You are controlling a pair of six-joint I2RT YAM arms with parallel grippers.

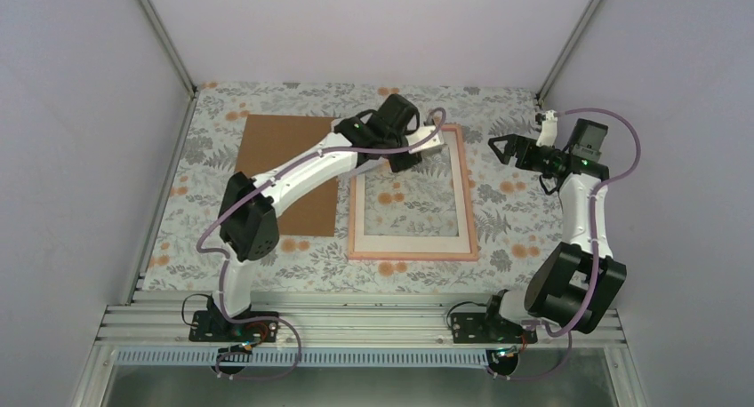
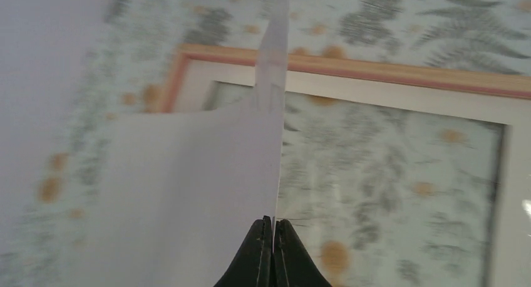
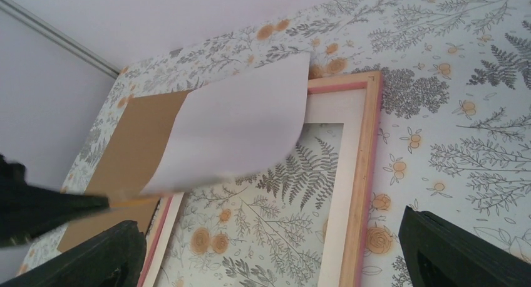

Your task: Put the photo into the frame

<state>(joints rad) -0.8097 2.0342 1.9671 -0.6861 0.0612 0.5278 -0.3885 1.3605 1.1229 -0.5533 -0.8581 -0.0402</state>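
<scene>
Photo point(image 3: 238, 130) curls (white back showing) over frame point(image 3: 368, 174)

Photo point(image 3: 238, 133) overhangs frame point(image 1: 464, 194) far-left corner; rest of opening free; right tool point(image 1: 500, 149) clear beside.

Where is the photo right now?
The photo is held raised by the left gripper, jaws shut, white back showing in the right wrist view, above the far-left corner of the frame, next to the brown board.
</scene>
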